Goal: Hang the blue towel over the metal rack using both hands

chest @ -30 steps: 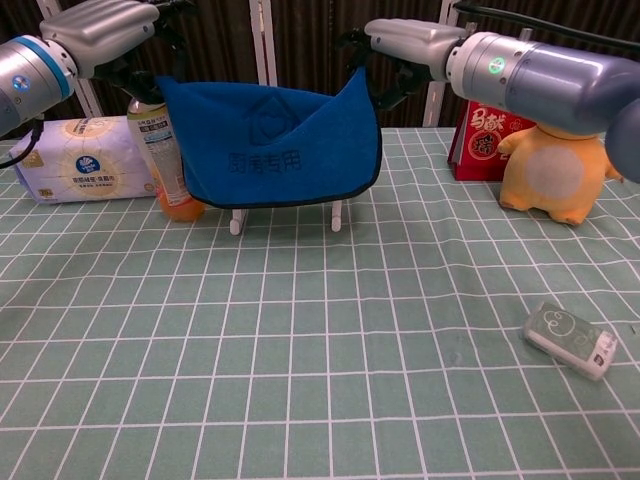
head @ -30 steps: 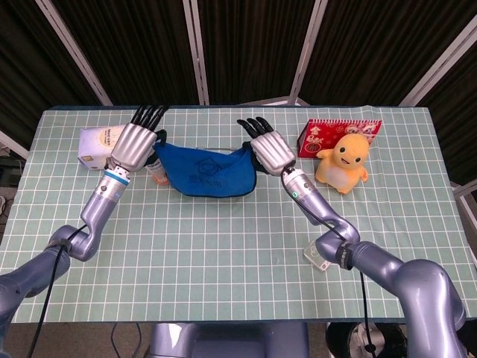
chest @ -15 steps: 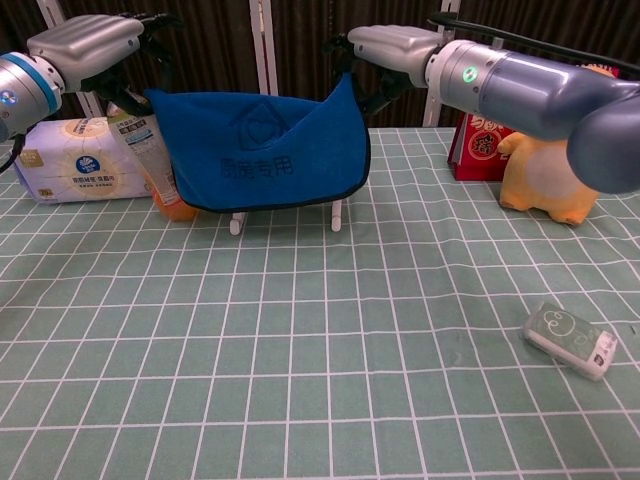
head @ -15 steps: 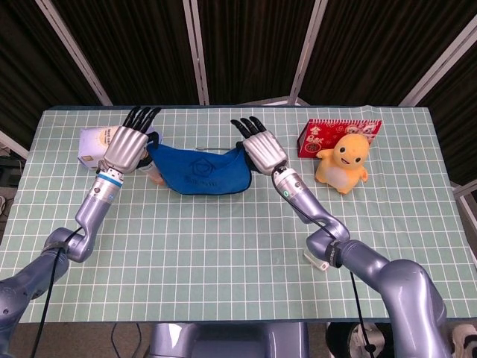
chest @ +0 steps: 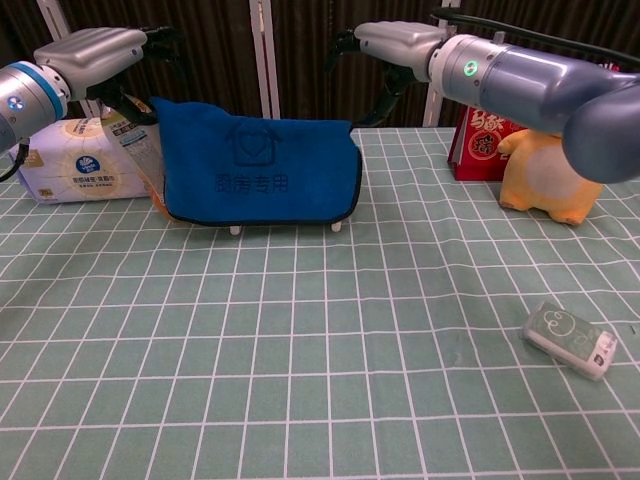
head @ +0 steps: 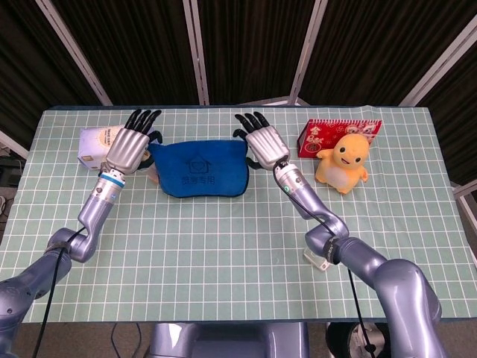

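Note:
The blue towel (head: pixel 201 168) (chest: pixel 258 170) hangs over the metal rack, of which only the two white feet (chest: pixel 232 230) show below its hem. My left hand (head: pixel 128 145) (chest: pixel 92 48) sits at the towel's upper left corner and has let go of it, so that corner rests at the rack's end. My right hand (head: pixel 262 143) (chest: pixel 400 40) hovers above and beyond the towel's right corner with its fingers spread, holding nothing. The towel's right corner lies low on the rack.
A tissue pack (chest: pixel 75 165) and a bottle (chest: pixel 148 160) stand just left of the towel, under my left hand. A red box (head: pixel 339 134) and a yellow toy (head: pixel 344 162) stand at the right. A small white device (chest: pixel 570 338) lies near the front right.
My right hand has let go of the towel's right corner, which dropped onto the rack. The towel now hangs flat and lower. My left hand has let go too, but has barely moved.

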Controlling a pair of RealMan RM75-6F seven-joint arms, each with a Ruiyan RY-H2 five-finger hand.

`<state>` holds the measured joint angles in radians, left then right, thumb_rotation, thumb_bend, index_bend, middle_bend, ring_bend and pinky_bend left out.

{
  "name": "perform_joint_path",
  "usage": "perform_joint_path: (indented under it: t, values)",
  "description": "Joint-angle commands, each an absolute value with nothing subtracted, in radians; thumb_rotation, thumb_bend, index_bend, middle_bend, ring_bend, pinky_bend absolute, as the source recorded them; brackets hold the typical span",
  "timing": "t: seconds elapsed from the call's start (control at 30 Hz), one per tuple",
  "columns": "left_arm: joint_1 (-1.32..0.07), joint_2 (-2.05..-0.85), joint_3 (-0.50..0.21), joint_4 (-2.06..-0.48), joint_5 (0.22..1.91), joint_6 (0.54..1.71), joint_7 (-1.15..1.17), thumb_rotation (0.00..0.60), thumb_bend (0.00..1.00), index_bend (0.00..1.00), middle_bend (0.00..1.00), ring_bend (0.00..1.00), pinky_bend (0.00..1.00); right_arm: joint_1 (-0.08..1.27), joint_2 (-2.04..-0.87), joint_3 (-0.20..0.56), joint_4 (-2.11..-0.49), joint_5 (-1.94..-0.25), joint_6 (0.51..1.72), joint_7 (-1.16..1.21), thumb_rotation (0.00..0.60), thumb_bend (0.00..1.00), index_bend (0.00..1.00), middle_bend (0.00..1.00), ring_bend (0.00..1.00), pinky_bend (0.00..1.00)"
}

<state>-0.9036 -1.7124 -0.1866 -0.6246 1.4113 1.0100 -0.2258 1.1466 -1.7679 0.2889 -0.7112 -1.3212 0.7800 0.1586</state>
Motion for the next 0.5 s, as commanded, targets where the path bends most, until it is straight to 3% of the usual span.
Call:
perform_joint_path:
  t: [0.03,0.37,0.5]
  values:
    - [-0.900,-1.700,-0.193,-0.646,1.398,1.000,-0.213,0.600,0.28,0.00,0.00,0.00,0.00,1.138,-1.749,0.292,-0.737,-1.310,0.779,0.141,0.600,0.16,0.07,0.00,0.00,0.00]
    - [-0.889,-1.655,-0.213,-0.734,1.375,1.008,-0.199,0.600,0.15,0.00,0.00,0.00,0.00,1.082,-1.664,0.279,-0.863,-1.309,0.826,0.090,0.600,0.15,0.06,0.00,0.00,0.00]
    - [-0.881,-1.604,-0.232,-0.820,1.357,1.013,-0.187,0.600,0.03,0.00,0.00,0.00,0.00,1.030,-1.584,0.262,-0.972,-1.325,0.879,0.068,0.600,0.15,0.06,0.00,0.00,0.00]
